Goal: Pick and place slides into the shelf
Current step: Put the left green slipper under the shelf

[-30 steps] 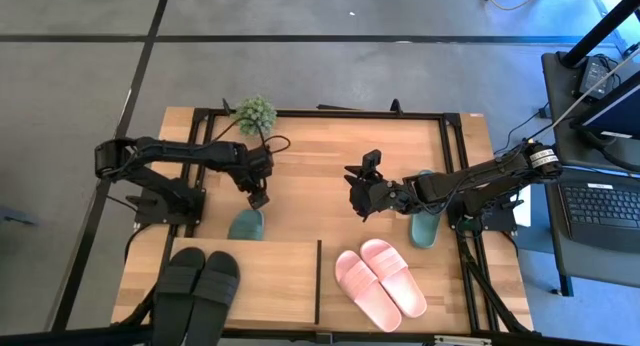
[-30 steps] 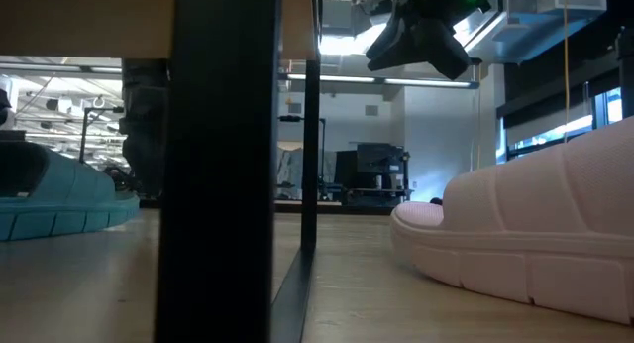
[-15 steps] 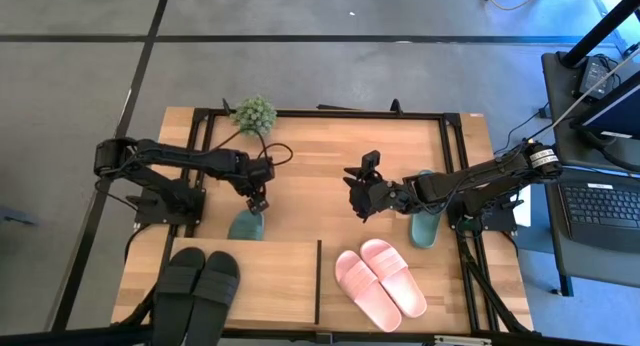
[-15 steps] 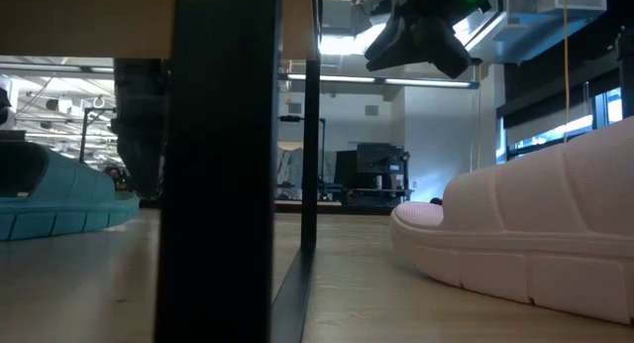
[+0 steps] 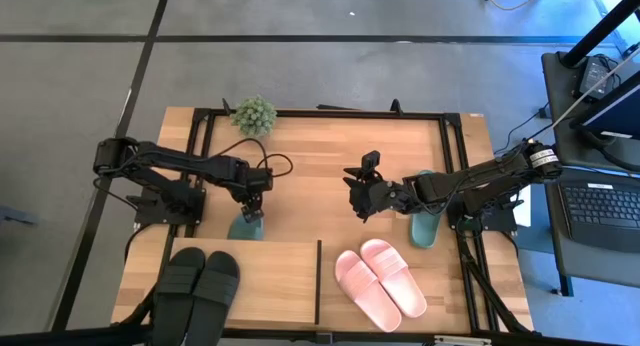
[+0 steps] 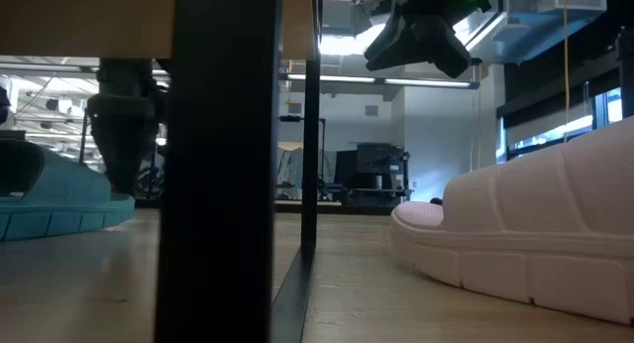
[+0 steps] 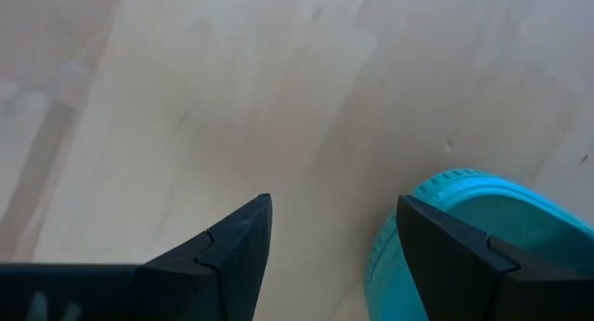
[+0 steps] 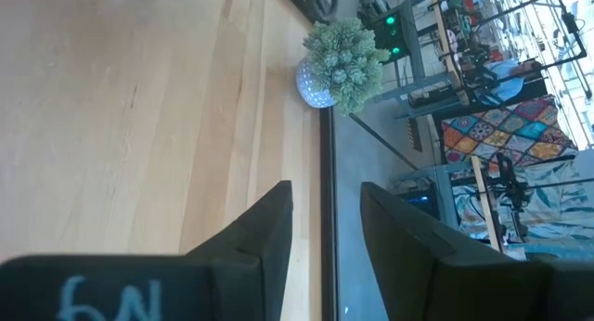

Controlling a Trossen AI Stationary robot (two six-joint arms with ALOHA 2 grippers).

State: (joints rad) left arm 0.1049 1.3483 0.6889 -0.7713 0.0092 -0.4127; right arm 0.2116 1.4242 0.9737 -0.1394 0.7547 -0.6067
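Observation:
One dark green slide (image 5: 246,226) lies flat on the table just beyond the shelf's top board (image 5: 270,278). My left gripper (image 5: 252,210) is open and points down over the slide's far end. In the left wrist view, bare wood shows between its fingers and the slide's rounded end (image 7: 469,226) lies beside one finger (image 7: 444,251). The other green slide (image 5: 425,222) lies at the table's right. My right gripper (image 5: 360,198) is open and hovers mid-table, holding nothing. The black pair (image 5: 200,279) lies on the shelf top. The pink pair (image 5: 380,276) lies right of the divider (image 5: 318,281). My left gripper stands with one finger (image 7: 444,251) right at the rim of the green slide's far end (image 7: 390,242). I cannot tell whether it touches. The slide lies flat on the table, outside the gap between the fingers.
A small potted plant (image 5: 254,114) stands at the table's far edge, with a cable beside it. A black metal frame (image 5: 445,146) runs round the table. A desk with a laptop (image 5: 600,211) stands off the right side. Bare wood lies between the two arms.
My left gripper has moved toward the table's near edge and down, from beside the green slide's far end to right over it. The slide has stayed where it was. My right arm has kept still.

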